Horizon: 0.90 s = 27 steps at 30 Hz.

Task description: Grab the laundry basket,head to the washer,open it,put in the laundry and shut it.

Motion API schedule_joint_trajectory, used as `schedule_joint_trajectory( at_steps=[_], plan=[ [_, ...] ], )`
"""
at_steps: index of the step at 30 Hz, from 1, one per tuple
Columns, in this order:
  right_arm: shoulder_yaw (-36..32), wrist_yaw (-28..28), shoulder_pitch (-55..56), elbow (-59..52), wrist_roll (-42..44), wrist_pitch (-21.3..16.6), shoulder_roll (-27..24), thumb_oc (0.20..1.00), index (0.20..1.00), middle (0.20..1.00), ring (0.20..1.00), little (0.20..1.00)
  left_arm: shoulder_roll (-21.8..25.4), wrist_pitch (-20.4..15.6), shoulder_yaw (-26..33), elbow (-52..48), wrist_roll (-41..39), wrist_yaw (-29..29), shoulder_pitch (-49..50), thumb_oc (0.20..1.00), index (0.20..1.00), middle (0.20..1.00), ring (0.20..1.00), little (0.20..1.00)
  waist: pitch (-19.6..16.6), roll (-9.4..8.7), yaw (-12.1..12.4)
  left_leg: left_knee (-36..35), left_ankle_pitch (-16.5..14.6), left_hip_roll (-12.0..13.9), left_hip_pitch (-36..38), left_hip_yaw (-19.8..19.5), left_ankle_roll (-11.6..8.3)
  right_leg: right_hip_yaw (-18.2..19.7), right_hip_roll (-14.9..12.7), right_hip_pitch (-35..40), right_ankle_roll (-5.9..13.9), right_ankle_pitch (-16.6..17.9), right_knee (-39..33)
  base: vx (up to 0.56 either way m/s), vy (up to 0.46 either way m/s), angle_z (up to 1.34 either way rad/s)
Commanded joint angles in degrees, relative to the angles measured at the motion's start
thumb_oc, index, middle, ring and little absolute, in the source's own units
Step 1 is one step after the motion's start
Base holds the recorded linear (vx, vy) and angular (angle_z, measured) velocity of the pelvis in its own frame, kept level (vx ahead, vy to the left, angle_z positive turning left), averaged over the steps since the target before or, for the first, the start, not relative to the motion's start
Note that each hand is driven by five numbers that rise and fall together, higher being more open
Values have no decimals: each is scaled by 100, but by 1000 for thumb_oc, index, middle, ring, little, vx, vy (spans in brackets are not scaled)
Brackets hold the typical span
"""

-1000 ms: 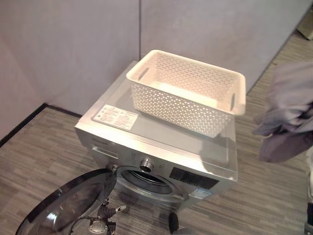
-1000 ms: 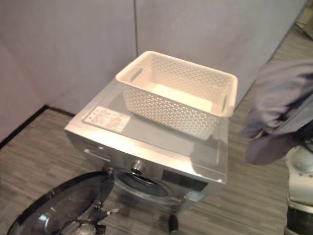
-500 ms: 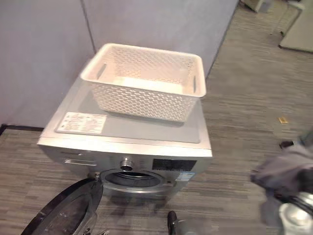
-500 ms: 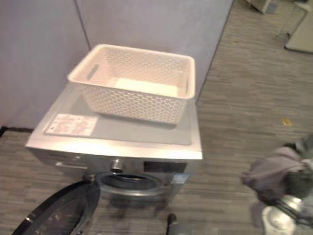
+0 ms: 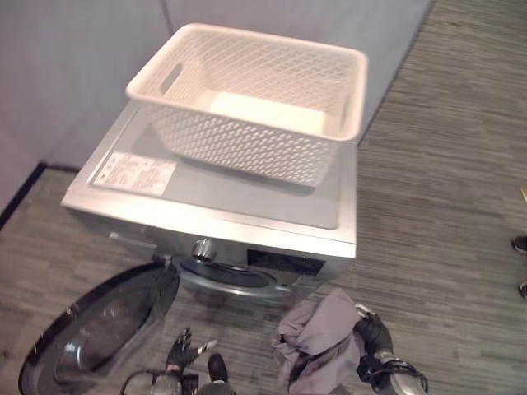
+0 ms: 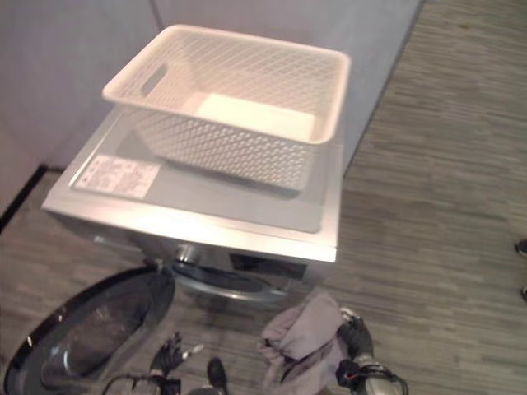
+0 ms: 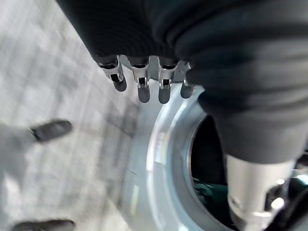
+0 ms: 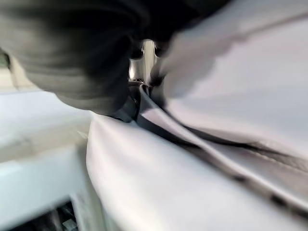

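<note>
The white lattice laundry basket (image 5: 247, 140) stands empty on top of the silver washer (image 5: 222, 202). The washer's round door (image 5: 99, 329) hangs open to the lower left, and the drum opening (image 5: 235, 276) is bare. My right hand (image 5: 372, 333) is low in front of the washer, just right of the opening, shut on a bunched grey garment (image 5: 317, 341). In the right wrist view the grey cloth (image 8: 216, 120) drapes close over the hand. My left hand (image 5: 183, 352) hovers by the open door, with its fingers (image 7: 139, 89) straight and holding nothing.
Grey partition walls (image 5: 74, 58) stand behind and left of the washer. Wood-look floor (image 5: 445, 181) stretches to the right. A person's dark shoes (image 5: 519, 244) show at the far right edge.
The camera has tilted down. My right hand has brought the grey garment from the right side down in front of the washer, near the opening. The left hand has stayed by the door.
</note>
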Motion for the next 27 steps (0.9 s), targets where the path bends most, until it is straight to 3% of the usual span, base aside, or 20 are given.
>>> schedule_joint_trajectory(
  at_steps=[1,6,15,19,27],
  plan=[
    [67,287,-262,-265,252,-189,-10,200,200,200,200,200,442,-284,-26,-67,-84,-201,-295,1000,1000,1000,1000,1000,169,-139,-65,188,-149,-424,-431,-178,245,-22,-485,665,462,-919,609,-135,-30,7],
    [556,29,-1094,149,213,-324,47,200,200,200,200,200,431,-351,-432,-385,-233,-47,-827,1000,1000,1000,1000,1000,555,-109,13,252,-20,-388,-781,-334,210,-45,-435,424,384,-936,668,-113,-11,17],
    [1363,-483,-2847,752,46,-575,425,200,200,200,200,200,84,-304,-1479,212,-339,-28,-2304,1000,1000,1000,1000,1000,1072,-106,136,503,42,-379,-1439,-499,207,-84,-392,-154,263,-935,872,-78,3,11],
    [1446,-784,-3580,857,215,-803,680,200,200,200,200,200,-321,-336,-1577,942,-442,241,-3174,1000,1000,1000,1000,1000,1210,-230,136,527,64,-375,-1648,-527,200,-136,-392,-358,259,-864,908,-34,-9,18],
    [1421,-965,-4014,788,370,-1018,915,200,200,200,200,200,-587,-494,-1500,830,-1259,306,-3728,1000,1000,1000,1000,1000,1367,-365,148,541,35,-418,-1869,-544,207,-280,-385,-499,293,-772,879,6,1,9]
  ],
)
